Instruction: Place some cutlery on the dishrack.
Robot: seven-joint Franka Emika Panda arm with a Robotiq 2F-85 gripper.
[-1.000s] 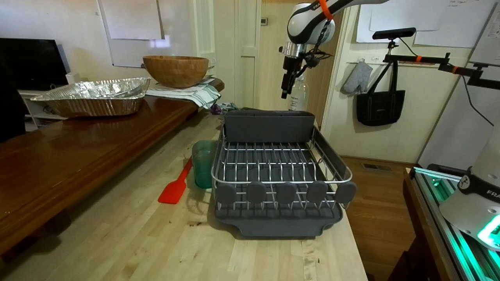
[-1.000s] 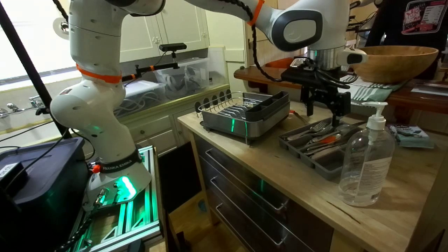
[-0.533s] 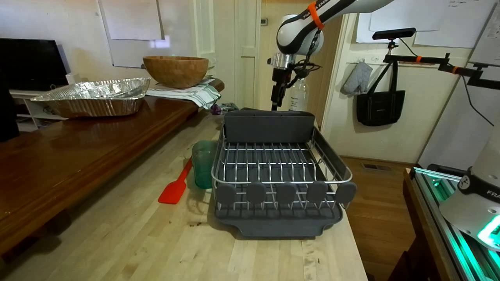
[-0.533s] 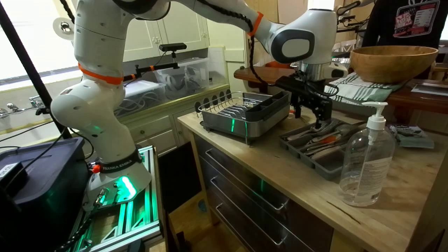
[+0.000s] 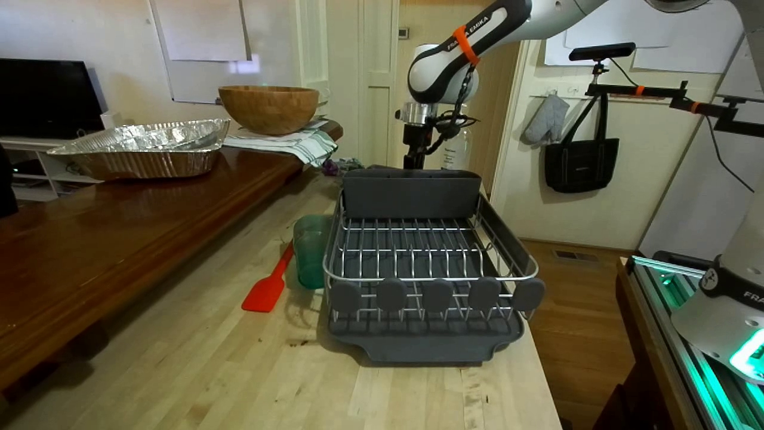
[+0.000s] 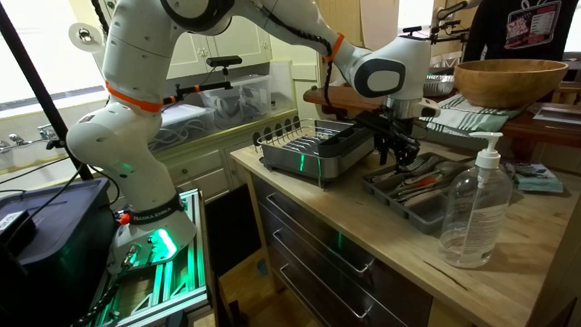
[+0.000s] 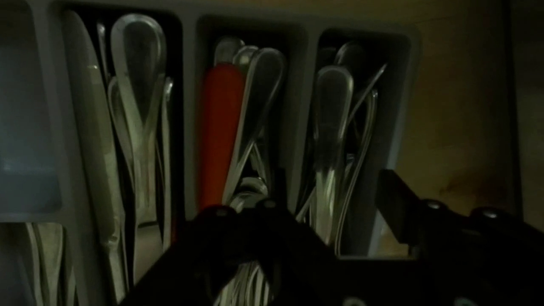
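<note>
Dishrack [image 5: 430, 328] in both exterior views only

The white arm [image 6: 140, 59] wears 2 orange bands [image 6: 134, 98]

The wooden counter [image 5: 215, 370] carries the dishrack [image 5: 430, 349], red spatula [image 5: 265, 292], cutlery tray [image 6: 427, 212], pump bottle [image 6: 473, 215] and a packet [image 6: 538, 181].

The dishrack [image 5: 425, 349] is open above, its caddy [image 5: 412, 194] walling the hand's [image 7: 333, 187] side.
</note>
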